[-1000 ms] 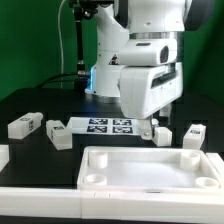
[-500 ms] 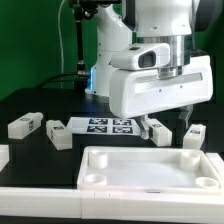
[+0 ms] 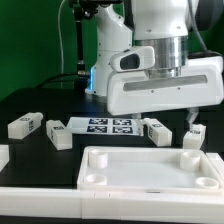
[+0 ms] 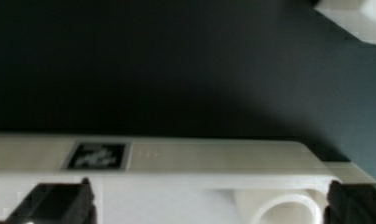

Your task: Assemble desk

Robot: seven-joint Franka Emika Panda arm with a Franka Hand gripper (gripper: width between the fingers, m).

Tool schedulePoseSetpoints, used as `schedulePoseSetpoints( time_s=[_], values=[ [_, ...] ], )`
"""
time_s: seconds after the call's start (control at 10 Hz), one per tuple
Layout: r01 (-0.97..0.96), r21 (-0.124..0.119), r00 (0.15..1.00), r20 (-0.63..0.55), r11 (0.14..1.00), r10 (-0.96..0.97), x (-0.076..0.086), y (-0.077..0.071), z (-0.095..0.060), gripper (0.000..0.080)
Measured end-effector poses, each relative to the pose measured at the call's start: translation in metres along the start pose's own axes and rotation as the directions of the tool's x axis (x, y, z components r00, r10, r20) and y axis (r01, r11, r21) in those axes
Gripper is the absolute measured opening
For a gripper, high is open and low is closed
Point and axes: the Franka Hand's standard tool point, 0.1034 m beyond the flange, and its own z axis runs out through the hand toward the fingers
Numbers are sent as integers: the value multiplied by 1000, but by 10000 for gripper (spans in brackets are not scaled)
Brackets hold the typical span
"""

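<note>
The desk tabletop (image 3: 150, 172) is a large white slab with a raised rim and round corner sockets, lying at the front of the black table. Its tagged edge (image 4: 96, 155) and one corner socket (image 4: 284, 205) fill the near part of the wrist view. Several white square legs lie behind it: two towards the exterior view's left (image 3: 22, 126) (image 3: 58, 135) and two towards its right (image 3: 155, 130) (image 3: 194, 134). My gripper (image 4: 206, 205) is open, its dark fingers (image 4: 53, 205) wide apart over the tabletop's rim, with nothing held. In the exterior view the fingertips show below the big white hand.
The marker board (image 3: 106, 126) lies flat behind the tabletop, between the legs. Another white piece (image 3: 3, 155) shows at the exterior view's left edge. The robot's base (image 3: 105, 60) stands at the back. A white leg end (image 4: 355, 20) sits in a corner of the wrist view.
The arm's hand has swung toward the exterior view's right and uncovered the leg beside the marker board. The jaws stay wide. No part on the table has moved.
</note>
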Motion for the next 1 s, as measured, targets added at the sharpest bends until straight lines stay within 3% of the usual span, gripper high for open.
schedulePoseSetpoints(
  time_s=[0.3, 0.5, 0.8, 1.0],
  values=[
    [-281, 17, 960, 23, 960, 281, -8, -18, 9, 649],
    [-396, 26, 918, 31, 918, 395, -8, -19, 9, 649],
    [-382, 23, 924, 38, 924, 381, -13, -19, 11, 649],
    [-324, 14, 943, 80, 946, 322, -21, -27, 14, 649]
  ],
)
